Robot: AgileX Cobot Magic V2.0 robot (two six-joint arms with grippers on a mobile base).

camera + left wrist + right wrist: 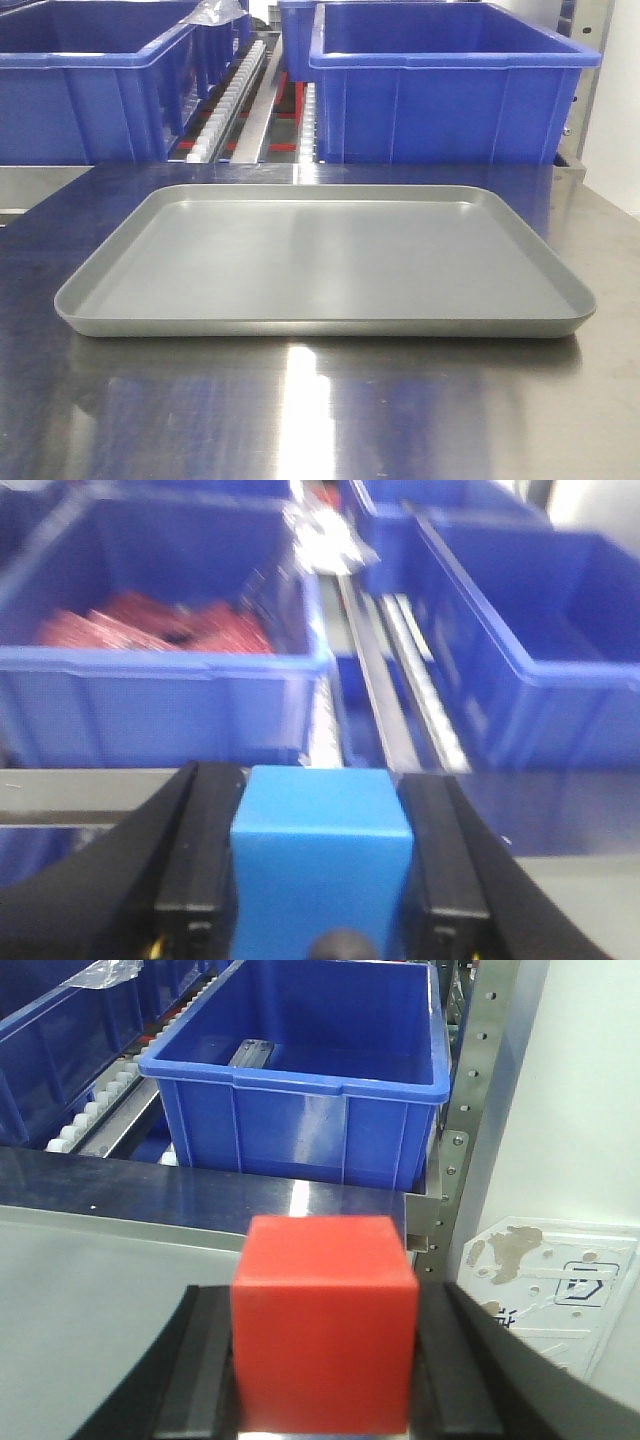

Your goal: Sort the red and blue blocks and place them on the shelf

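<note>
From where I stand, the left gripper [320, 790] has its two black fingers [200, 860] closed against the sides of the blue block [322, 870]. The cube sits square between them with its top face level, held up in front of the bins. Past it on the left is a blue bin [150, 695] with a heap of red pieces [160, 630] inside, though the wrist view is too blurred to say what they are. Another bin [520, 670] stands to the right, and a roller track [400, 680] runs away between the two. The right gripper [322, 1295] is clamped the same way on the red block [325, 1325], one finger on each side face, the cube upright and filling the gap between them. It hangs over the near right part of the grey tray [320, 327]. That shallow tray lies flat on the steel table [300, 420], whose shiny top reflects the blue of the bins behind. Beyond the red block is a deep blue bin [300, 1130] with a small dark object [250, 1053] lying in its far end. The steel shelf [463, 1110] shows its perforated upright just to the right of that bin. A stained white panel [550, 1280] lies lower down on the far right.
</note>
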